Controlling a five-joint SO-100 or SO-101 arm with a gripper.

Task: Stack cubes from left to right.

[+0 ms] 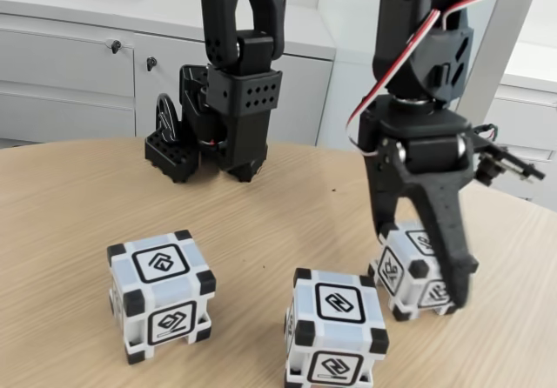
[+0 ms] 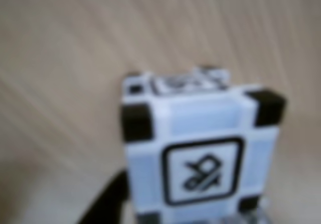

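Three white cubes with black corners stand on the wooden table (image 1: 70, 205) in the fixed view. The left cube (image 1: 161, 292) and the middle cube (image 1: 338, 327) stand free. My gripper (image 1: 422, 266) reaches down over the right cube (image 1: 402, 266), one finger behind its left side and the other finger (image 1: 454, 270) across its front right corner. The jaws look closed against this cube, which still sits on the table. In the wrist view the same cube (image 2: 200, 158) looms close and blurred, with a dark finger (image 2: 105, 204) at its lower left.
The arm's black base (image 1: 222, 118) stands at the back of the table, behind the left and middle cubes. White cabinets (image 1: 78, 66) run along the wall beyond the table's curved far edge. Bare wood separates the cubes.
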